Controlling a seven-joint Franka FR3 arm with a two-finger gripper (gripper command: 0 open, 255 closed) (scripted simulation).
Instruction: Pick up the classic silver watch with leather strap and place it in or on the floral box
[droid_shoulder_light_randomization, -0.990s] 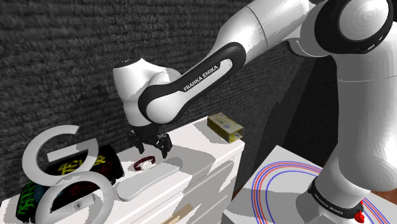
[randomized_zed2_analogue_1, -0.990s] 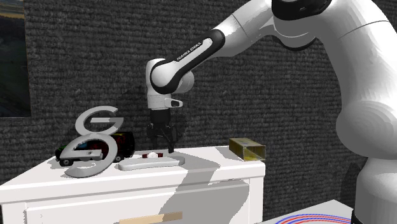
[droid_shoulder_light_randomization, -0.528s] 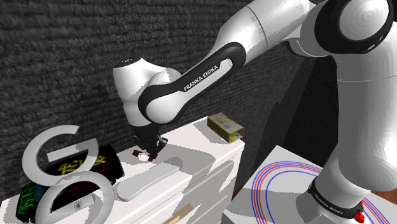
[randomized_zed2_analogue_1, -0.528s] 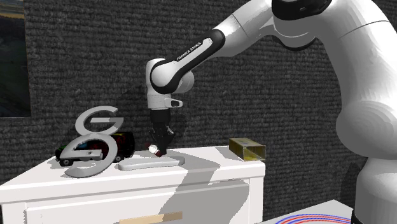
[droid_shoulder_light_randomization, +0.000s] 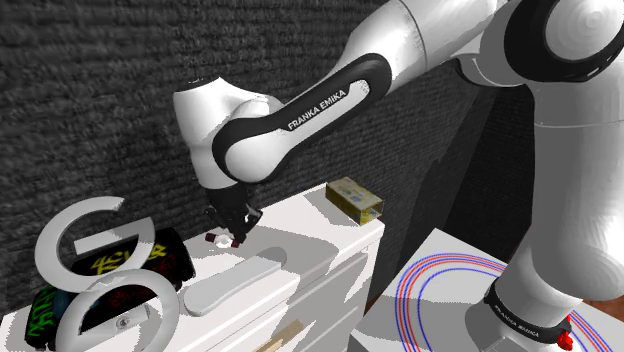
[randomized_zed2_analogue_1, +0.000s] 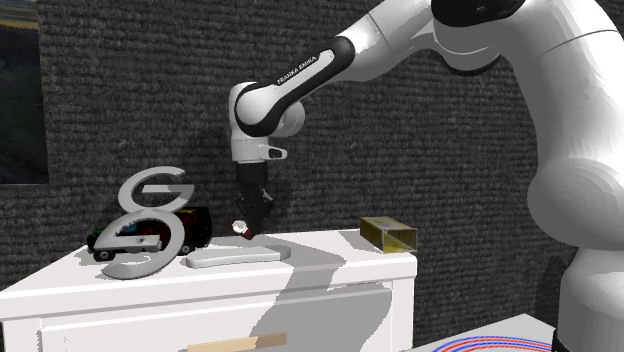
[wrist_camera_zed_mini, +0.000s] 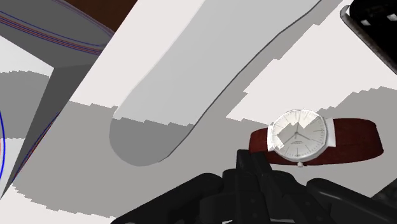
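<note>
the gripper (droid_shoulder_light_randomization: 229, 235) pinches the watch (wrist_camera_zed_mini: 299, 137) off-centre, seemingly by its strap — it could slip free travelling right to the floral box (droid_shoulder_light_randomization: 355, 198).

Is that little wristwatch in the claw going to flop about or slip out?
The watch is tiny beside the claw, so probably light. Its dark red strap shows a curved band shape, so it likely won't dangle much. The smooth silver case looks slippery.

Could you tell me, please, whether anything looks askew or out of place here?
The watch sits off to one side of the pincer, apparently clasped by the end of its dark red strap, so it hangs off-centre above the cabinet top. Nothing else stands out.
</note>
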